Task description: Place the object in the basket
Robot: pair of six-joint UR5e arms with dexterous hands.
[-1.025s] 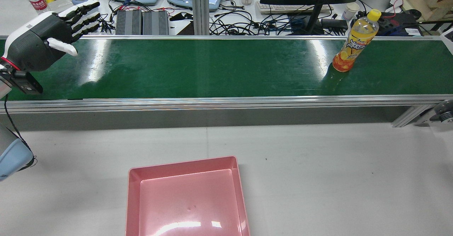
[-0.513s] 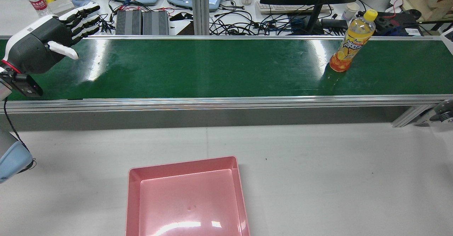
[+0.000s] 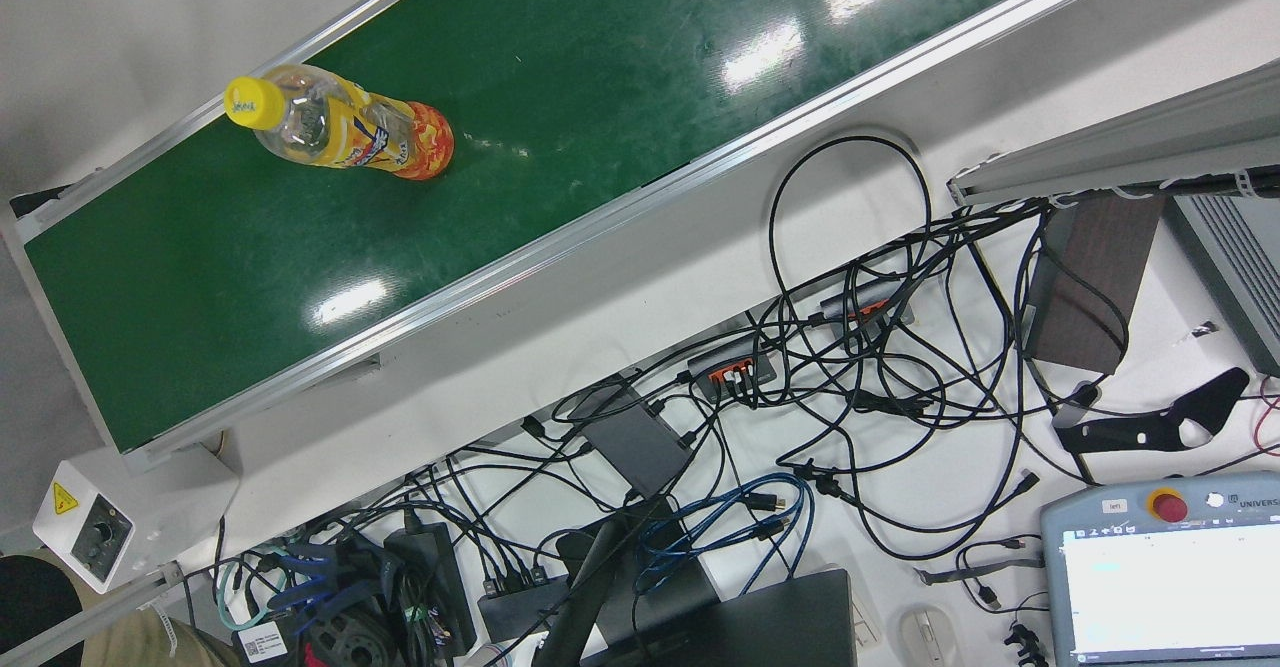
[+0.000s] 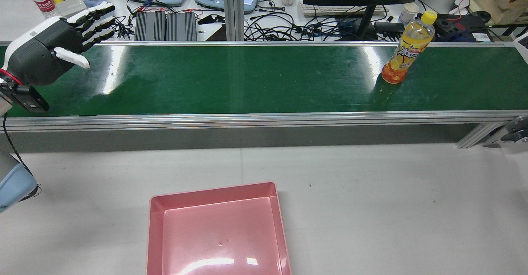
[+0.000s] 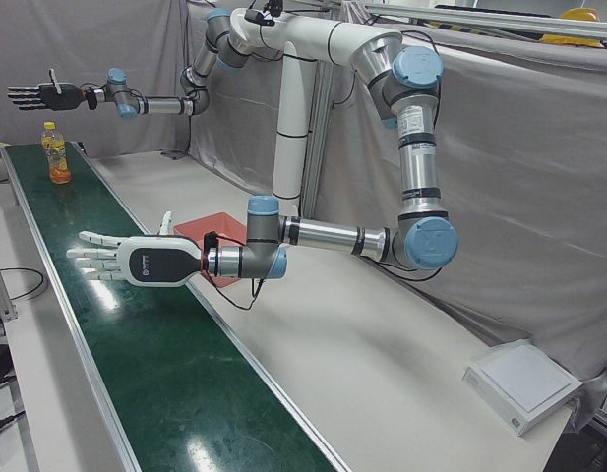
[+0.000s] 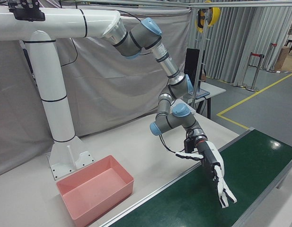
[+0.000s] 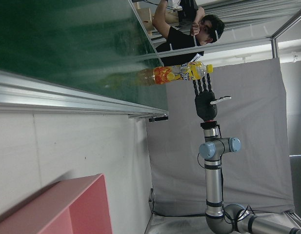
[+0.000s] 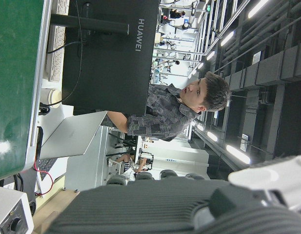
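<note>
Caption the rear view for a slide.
Yellow-capped orange drink bottle upright on green conveyor belt; open left hand waits; pink plastic basket empty.

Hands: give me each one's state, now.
Left hand: open, holding nothing.
Right hand: open, holding nothing.

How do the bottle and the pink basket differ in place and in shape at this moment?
The bottle stands upright on the green belt; the basket rests on the white table. The bottle is tall, narrow and capped; the basket is low, wide and open, with nothing inside. Both are free: nothing grips either.
</note>
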